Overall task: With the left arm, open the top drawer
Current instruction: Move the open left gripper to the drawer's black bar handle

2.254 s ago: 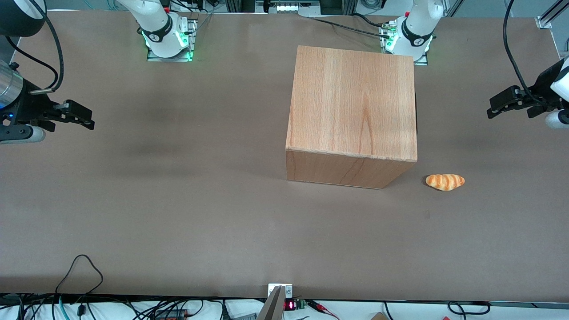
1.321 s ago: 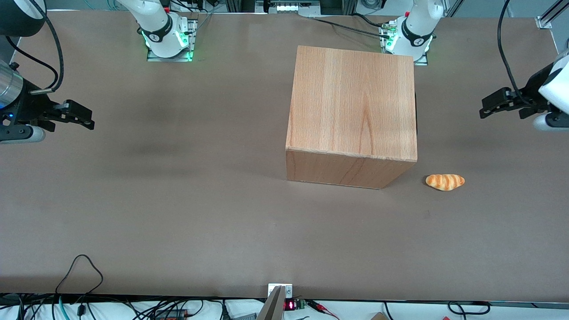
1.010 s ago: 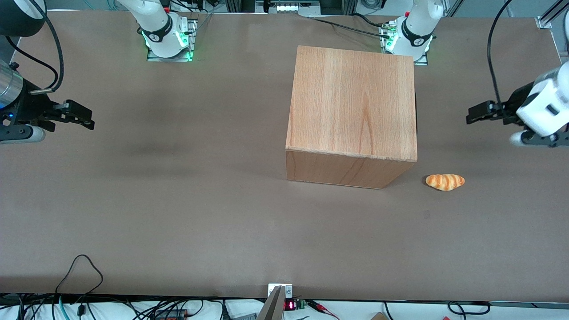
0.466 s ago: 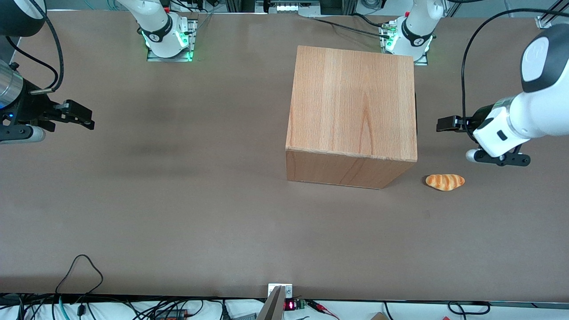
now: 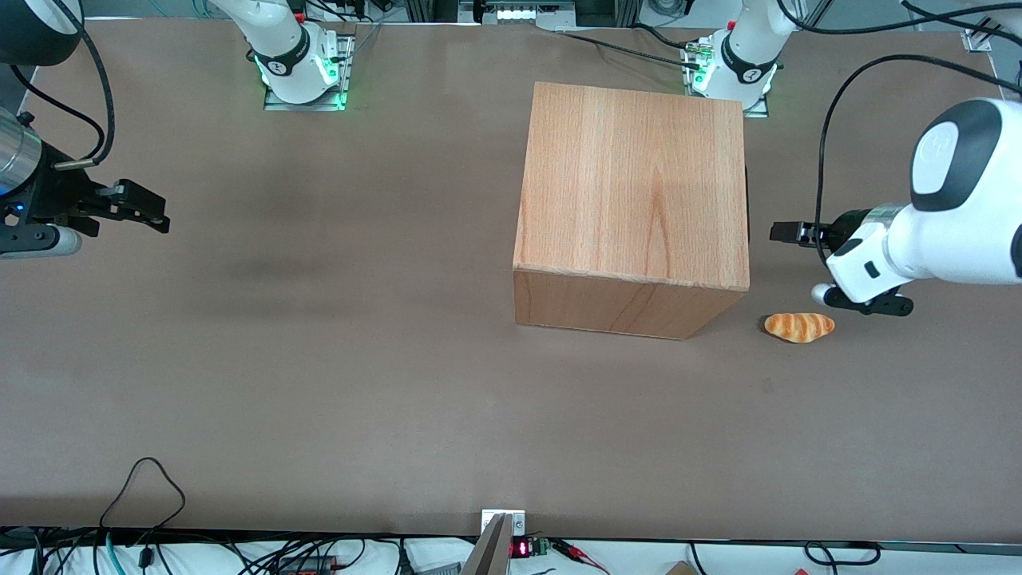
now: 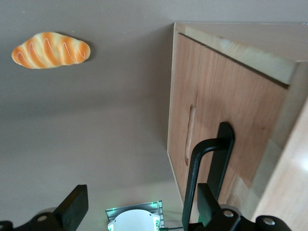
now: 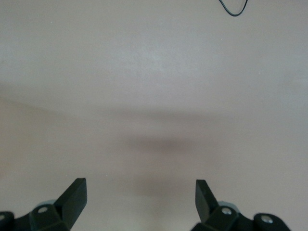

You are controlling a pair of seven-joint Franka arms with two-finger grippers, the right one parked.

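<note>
Left arm: the glossy white rounded robot arm (image 5: 950, 247) reaches in from the working arm's end of the table, level with the cabinet's side.
Gripper: the black two-finger gripper (image 5: 786, 232) hangs near the drawer face, not touching it; its fingers (image 6: 72, 211) are spread wide apart and hold nothing.
Top drawer: the flat light-wood front panel (image 6: 216, 120) with a slim black bar handle (image 6: 207, 168) sits closed in the large plain wooden cube cabinet (image 5: 631, 208), on the side facing the gripper.
Bread: a small orange-striped bread roll (image 5: 799, 326) lies on the brown table (image 5: 319, 359), near the cabinet's corner and nearer to the front camera than the gripper.
</note>
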